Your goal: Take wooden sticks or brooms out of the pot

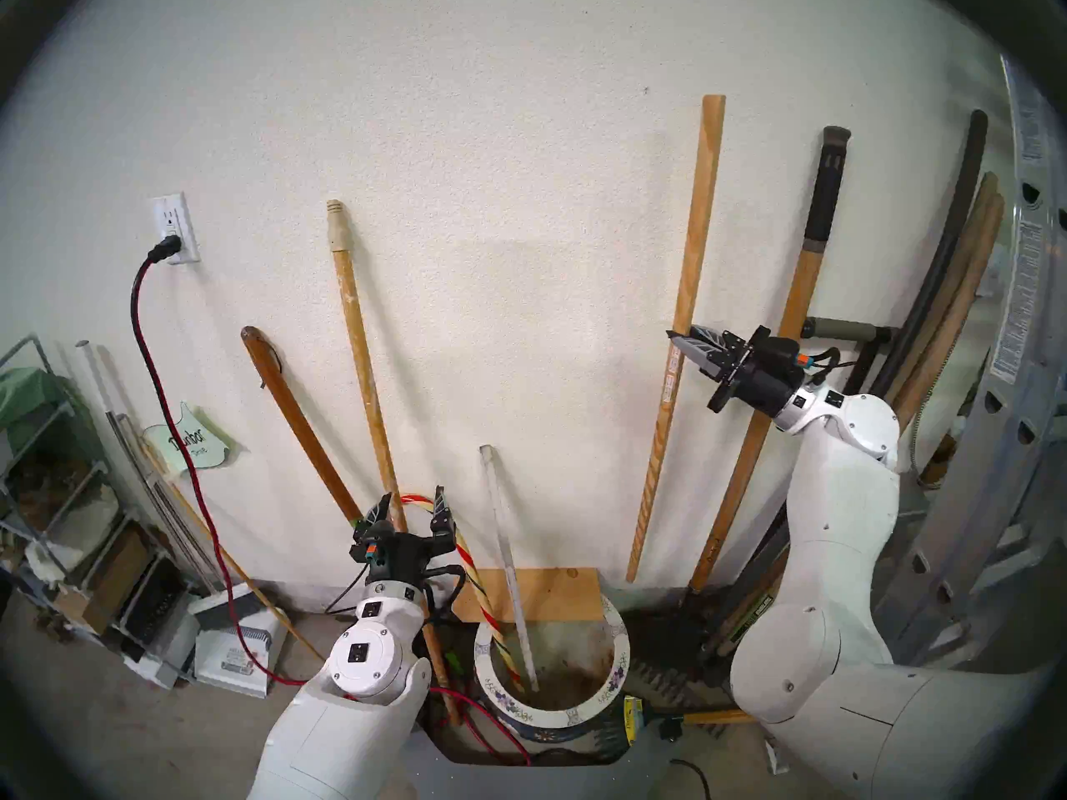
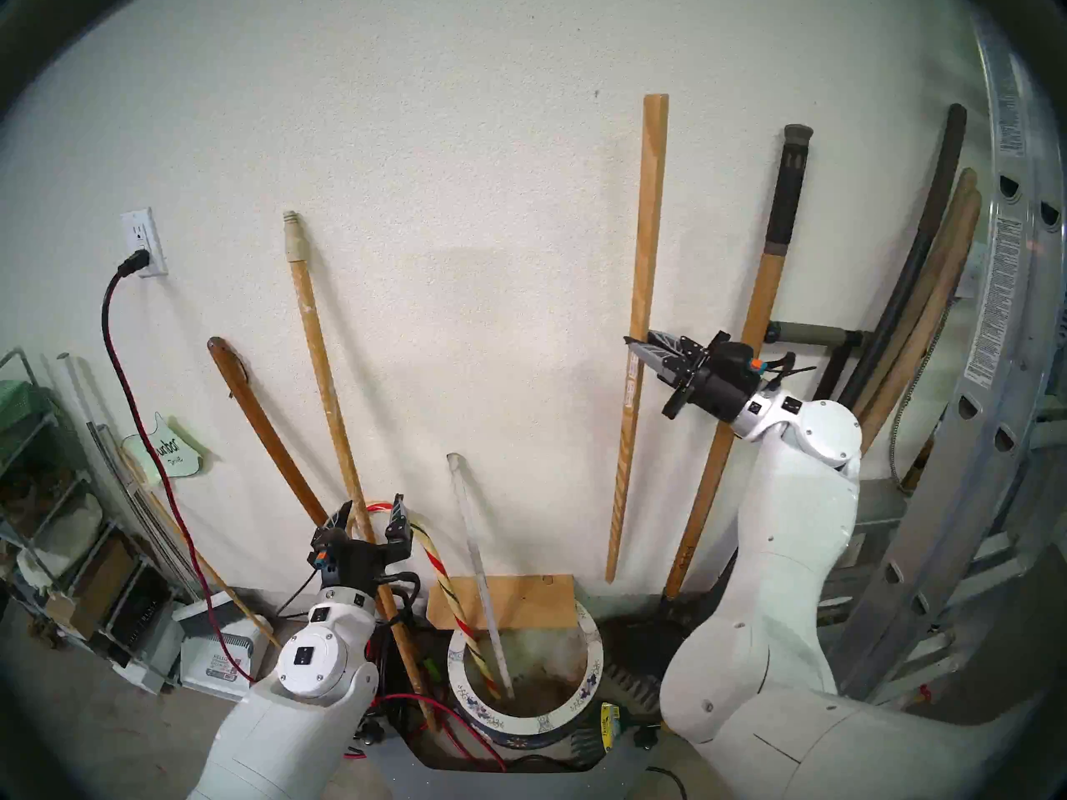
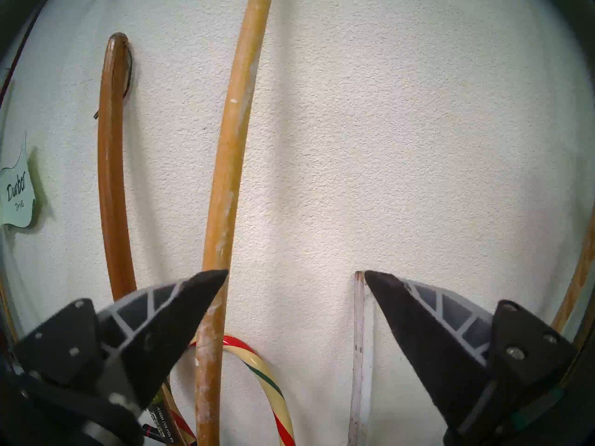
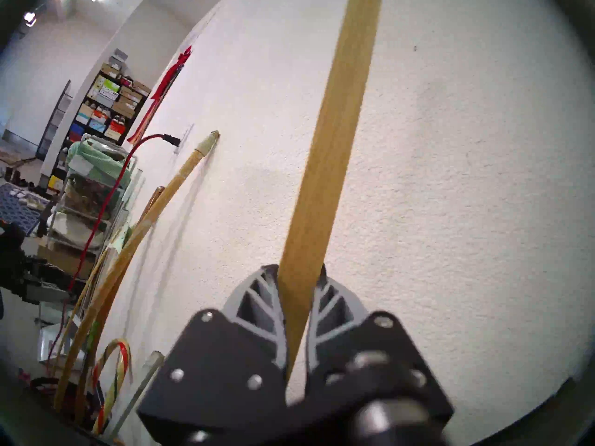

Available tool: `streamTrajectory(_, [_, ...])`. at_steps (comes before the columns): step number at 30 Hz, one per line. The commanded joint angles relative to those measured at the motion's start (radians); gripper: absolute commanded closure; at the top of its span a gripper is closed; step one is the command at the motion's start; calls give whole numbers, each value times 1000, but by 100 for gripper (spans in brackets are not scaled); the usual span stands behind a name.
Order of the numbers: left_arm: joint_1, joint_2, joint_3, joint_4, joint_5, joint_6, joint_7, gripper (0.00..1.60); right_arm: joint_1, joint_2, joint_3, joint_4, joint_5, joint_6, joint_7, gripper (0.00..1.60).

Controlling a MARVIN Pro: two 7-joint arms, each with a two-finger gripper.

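Note:
My right gripper (image 1: 678, 338) is shut on the thin square pale-wood stick (image 1: 693, 250) and holds it upright against the wall, right of the pot, its lower end off the floor. The wrist view shows the stick (image 4: 335, 146) between the closed fingers. The orange-brown shaft with the black sleeve (image 1: 799, 296) leans on the wall behind that gripper, outside the pot. The blue pot with a white flowered rim (image 1: 554, 718) holds a striped cane (image 1: 479, 579) and a whitish rod (image 1: 508, 550). My left gripper (image 1: 412, 496) is open, with the paint-spattered pole (image 3: 231, 146) beside its left finger.
A dark brown pole (image 1: 288, 400) leans left of the pot. A plywood board (image 1: 548, 594) stands behind the pot. A red cord (image 1: 167, 377) hangs from the outlet. An aluminium ladder (image 1: 1016, 377) and more poles (image 1: 952, 296) crowd the right; shelves stand at the left.

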Motion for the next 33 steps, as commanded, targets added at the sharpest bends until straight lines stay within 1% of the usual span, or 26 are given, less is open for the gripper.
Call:
streamTrajectory(1, [-1,1,-2,-2,-4,-1,-3,0,-67,9,16,-121,40,108,-2,160])
streamTrajectory(3, [0,1,-2,-2,-4,-1,-3,0,-88,10,22,-138,49,143,-2,160])
streamTrajectory(5, [0,1,-2,-2,-5,-1,-4,0,-124,4,28,-183,54,190,-2,160])
streamTrajectory(6, [0,1,-2,-2,-5,-1,-4,0,-134,5,30,-183,60,196,-2,160])
streamTrajectory(7, [0,1,-2,-2,-5,-1,-4,0,-155,-1,30,-211,61,226,-2,160])
streamTrajectory(8, [0,1,-2,-2,-6,-1,-4,0,-165,-4,32,-214,63,232,-2,160])
streamTrajectory(11, [0,2,-3,-3,-7,-1,-6,0,-209,-20,37,-268,66,295,-2,160])
streamTrajectory(14, [0,2,-3,-3,-9,-1,-7,0,-252,-32,42,-308,64,354,-2,160])
streamTrajectory(16, [0,2,-3,-3,-11,-1,-9,0,-261,-45,55,-318,55,375,-2,160])
streamTrajectory(17, [0,2,-4,-3,-12,-1,-10,0,-292,-47,51,-342,58,413,-2,160])
streamTrajectory(18, [0,2,-4,-3,-12,-1,-10,0,-291,-53,58,-343,53,415,-2,160])
streamTrajectory(21, [0,3,-4,-3,-16,-1,-14,0,-348,-62,56,-387,51,489,-2,160])
streamTrajectory(23, [1,3,-5,-3,-18,-1,-17,0,-348,-74,66,-391,38,499,-2,160])
streamTrajectory(24, [1,3,-5,-3,-20,-1,-19,0,-373,-76,61,-411,37,532,-2,160])
streamTrajectory(26, [1,4,-6,-3,-22,-1,-22,0,-409,-79,53,-435,33,573,-2,160])
streamTrajectory(27, [1,4,-6,-3,-23,-1,-23,0,-402,-78,56,-429,26,574,-2,160])
streamTrajectory(28, [1,4,-6,-3,-25,-1,-24,0,-424,-78,50,-446,26,600,-2,160])
streamTrajectory(29, [1,4,-6,-3,-25,-1,-25,0,-431,-76,48,-449,22,609,-2,160])
streamTrajectory(30, [1,5,-7,-4,-27,-1,-27,0,-458,-75,40,-469,21,626,-2,160])
streamTrajectory(31, [1,5,-7,-4,-27,-1,-28,0,-450,-72,42,-462,14,635,-2,160])
streamTrajectory(32, [1,5,-7,-4,-29,-1,-30,0,-475,-71,34,-482,15,649,-2,160])
streamTrajectory(33, [2,5,-7,-4,-30,-1,-31,0,-479,-69,33,-485,10,660,-2,160])
